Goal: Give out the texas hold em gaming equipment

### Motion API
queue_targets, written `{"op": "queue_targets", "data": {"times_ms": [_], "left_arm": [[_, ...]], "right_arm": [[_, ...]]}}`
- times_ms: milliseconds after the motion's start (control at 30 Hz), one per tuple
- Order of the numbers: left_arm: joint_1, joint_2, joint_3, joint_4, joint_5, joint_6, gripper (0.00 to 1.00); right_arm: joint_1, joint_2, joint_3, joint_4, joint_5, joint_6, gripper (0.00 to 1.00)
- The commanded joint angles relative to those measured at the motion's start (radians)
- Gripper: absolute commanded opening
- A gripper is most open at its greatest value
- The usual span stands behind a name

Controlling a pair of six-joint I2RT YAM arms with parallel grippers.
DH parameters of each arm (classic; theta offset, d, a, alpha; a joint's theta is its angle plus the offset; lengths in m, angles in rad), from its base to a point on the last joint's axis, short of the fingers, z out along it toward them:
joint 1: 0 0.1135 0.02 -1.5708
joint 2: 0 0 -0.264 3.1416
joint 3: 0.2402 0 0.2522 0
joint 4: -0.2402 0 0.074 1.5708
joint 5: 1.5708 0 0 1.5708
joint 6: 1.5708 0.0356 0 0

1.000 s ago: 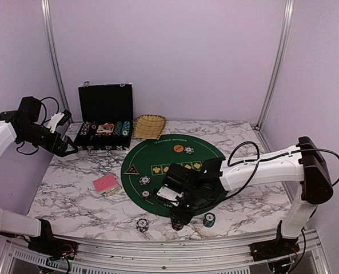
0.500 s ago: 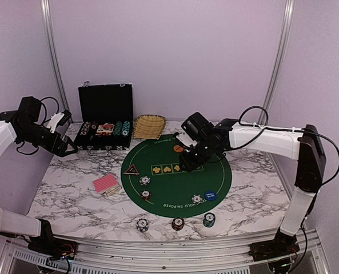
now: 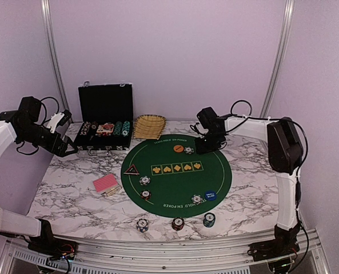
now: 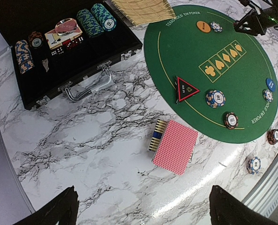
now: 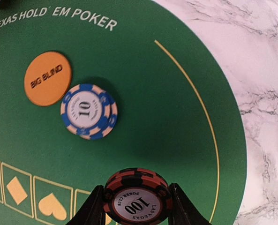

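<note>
- A small stack of red chips point(image 5: 138, 194) sits pinched in my right hand point(image 5: 136, 212); dropped crooked, it might roll off the mat point(image 5: 176, 117).
- My left hand point(image 4: 143, 213) is wide and empty.

Pink-red-backed card deck point(image 4: 175, 146) flat on marble table point(image 3: 78, 188) off green mat's point(image 3: 169, 184) left edge, black-red triangle marker point(image 4: 184, 88) just inside it, orange Big Blind disc point(image 5: 47, 78) beside blue 10 chip point(image 5: 88, 111) nr far edge, red-black 100 chips point(image 5: 138, 196) pinched in right gripper point(image 5: 137, 207), 3 striped chips point(image 3: 142, 224) point(image 3: 178, 224) point(image 3: 208, 219) along table's near edge.

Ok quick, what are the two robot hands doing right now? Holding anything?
Left gripper: open, holding nothing.
Right gripper: closed on a small stack of red-and-black 100 poker chips.
</note>
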Motion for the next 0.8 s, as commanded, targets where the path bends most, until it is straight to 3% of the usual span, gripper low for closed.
{"op": "queue_targets", "data": {"times_ms": [0, 200, 500, 633, 767], "left_arm": [[-0.003, 0.001, 0.012, -0.026, 0.02, 0.013, 0.99], [-0.003, -0.003, 0.014, -0.026, 0.013, 0.02, 0.99], [-0.002, -0.008, 0.017, -0.027, 0.002, 0.026, 0.99], [-0.003, -0.01, 0.02, -0.027, 0.0, 0.023, 0.99], [-0.003, -0.016, 0.02, -0.027, -0.006, 0.023, 0.99]], "right_arm": [[-0.019, 0.076, 0.102, 0.036, 0.011, -0.015, 0.14], [-0.022, 0.167, 0.19, 0.026, 0.049, -0.031, 0.13], [-0.03, 0.196, 0.188, 0.039, 0.064, -0.031, 0.15], [-0.032, 0.206, 0.19, 0.034, 0.066, -0.036, 0.27], [-0.032, 0.2, 0.18, 0.03, 0.077, -0.037, 0.5]]}}
